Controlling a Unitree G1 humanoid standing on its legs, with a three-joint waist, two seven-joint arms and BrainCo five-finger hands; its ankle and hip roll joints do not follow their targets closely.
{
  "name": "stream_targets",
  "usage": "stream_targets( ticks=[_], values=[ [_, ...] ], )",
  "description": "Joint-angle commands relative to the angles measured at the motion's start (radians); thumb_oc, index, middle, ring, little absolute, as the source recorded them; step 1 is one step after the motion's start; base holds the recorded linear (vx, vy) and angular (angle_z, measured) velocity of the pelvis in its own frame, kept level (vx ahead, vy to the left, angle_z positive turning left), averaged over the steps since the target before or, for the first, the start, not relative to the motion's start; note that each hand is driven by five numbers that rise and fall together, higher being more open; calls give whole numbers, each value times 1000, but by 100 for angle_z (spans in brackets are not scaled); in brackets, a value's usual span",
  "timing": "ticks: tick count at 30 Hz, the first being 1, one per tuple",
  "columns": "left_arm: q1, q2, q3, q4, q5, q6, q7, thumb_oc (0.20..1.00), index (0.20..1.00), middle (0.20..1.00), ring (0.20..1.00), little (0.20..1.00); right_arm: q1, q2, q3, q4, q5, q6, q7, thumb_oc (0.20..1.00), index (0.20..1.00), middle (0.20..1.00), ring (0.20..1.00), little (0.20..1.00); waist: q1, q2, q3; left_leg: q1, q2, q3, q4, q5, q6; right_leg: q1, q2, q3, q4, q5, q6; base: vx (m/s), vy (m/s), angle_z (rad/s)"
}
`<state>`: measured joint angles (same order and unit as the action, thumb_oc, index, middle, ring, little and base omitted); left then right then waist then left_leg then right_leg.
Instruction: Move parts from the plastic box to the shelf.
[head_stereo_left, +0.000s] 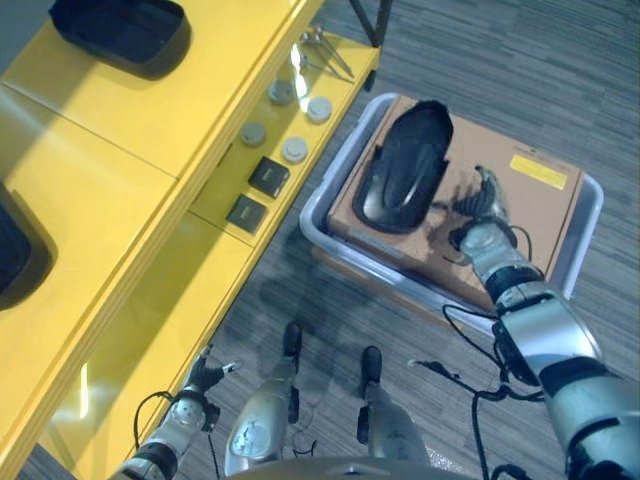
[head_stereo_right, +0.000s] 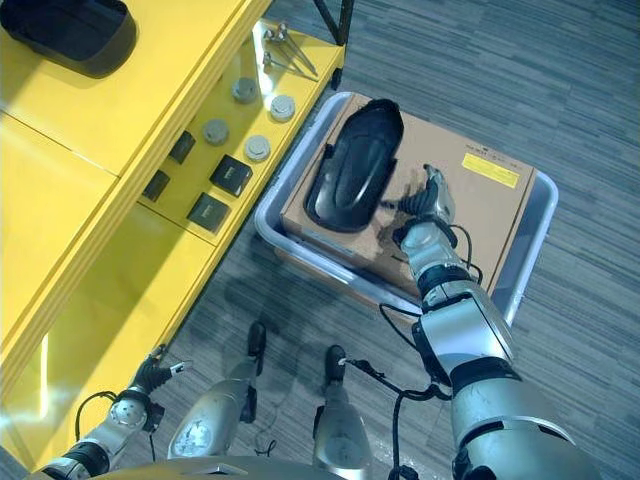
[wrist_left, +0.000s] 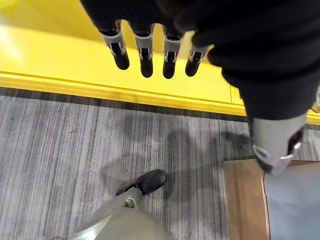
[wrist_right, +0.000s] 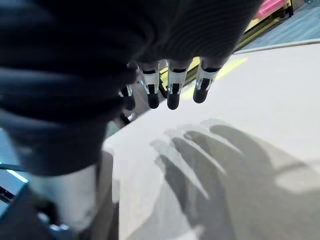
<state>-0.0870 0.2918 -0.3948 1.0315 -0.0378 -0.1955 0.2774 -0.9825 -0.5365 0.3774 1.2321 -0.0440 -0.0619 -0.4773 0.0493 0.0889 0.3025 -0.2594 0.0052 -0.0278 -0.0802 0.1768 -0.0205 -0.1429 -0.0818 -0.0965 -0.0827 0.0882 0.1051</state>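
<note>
Now, the yellow shelf (head_stereo_left: 150, 130) ran wide across the robot's left side, its top deck carrying a dark moulded tray (head_stereo_left: 125, 32) at the far end. On the lower ledge (head_stereo_left: 300, 120) sat a cluster of round grey discs (head_stereo_left: 294, 149), two flat black square blocks (head_stereo_left: 268, 176), and a few slim metal pieces (head_stereo_left: 325, 48) at the far corner. And there, over on the right, the grey plastic box (head_stereo_left: 588, 215) stood on a cardboard box just beside the shelf, with a brown cardboard box (head_stereo_left: 520, 200) lying inside it. On that cardboard rested the part, a long black curved shell (head_stereo_left: 405, 168), lying towards the shelf side of the box. The right hand (head_stereo_left: 485, 205) hovered over the cardboard just beside the black shell, not touching it; in its wrist view the fingers (wrist_right: 172, 87) hung straight and relaxed above the pale surface, holding nothing at all. Down low on the left, the left hand (head_stereo_right: 150, 378) hung by the shelf's front edge, and its own wrist view showed the fingers (wrist_left: 145, 55) straight and loose over the yellow shelf, empty as well.
</note>
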Motion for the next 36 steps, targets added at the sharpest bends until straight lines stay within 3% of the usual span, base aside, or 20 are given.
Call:
stream_targets(
  ticks=[1,10,21,35,36],
  values=[
    [-31,-3,-33,59,-15,-5,18,1000,1000,1000,1000,1000,-112,-69,32,-3,26,-39,-100,1000,1000,1000,1000,1000,10,-35,-59,24,22,16,-7,-80,-66,-43,-52,26,-5,4,58,0,0,0],
    [-38,2,-35,56,-31,-9,23,1000,1000,1000,1000,1000,-177,-76,54,-76,7,-41,-131,1000,1000,1000,1000,1000,5,-47,-70,34,23,29,-7,-84,-62,-40,-54,36,-5,5,58,-2,1,0],
    [-66,10,-60,43,-39,-13,16,1000,1000,1000,1000,1000,-201,14,121,82,-39,-11,-54,1000,1000,1000,1000,1000,32,-40,-41,1,16,13,-7,-65,-63,-69,-56,26,-5,22,57,-26,4,0],
    [-67,-5,-71,54,-2,8,0,1000,1000,1000,1000,1000,-98,60,74,242,-63,68,34,1000,1000,1000,1000,1000,62,-25,-38,-17,5,-23,-7,-57,-66,-63,-70,-9,-5,20,60,-3,2,7],
    [-68,-5,-71,53,2,10,-3,1000,1000,1000,1000,1000,-86,61,67,246,-60,71,43,523,523,523,523,523,63,-23,-42,-17,4,-26,-7,-57,-66,-60,-72,-13,-5,17,60,-2,5,7]
  ],
)
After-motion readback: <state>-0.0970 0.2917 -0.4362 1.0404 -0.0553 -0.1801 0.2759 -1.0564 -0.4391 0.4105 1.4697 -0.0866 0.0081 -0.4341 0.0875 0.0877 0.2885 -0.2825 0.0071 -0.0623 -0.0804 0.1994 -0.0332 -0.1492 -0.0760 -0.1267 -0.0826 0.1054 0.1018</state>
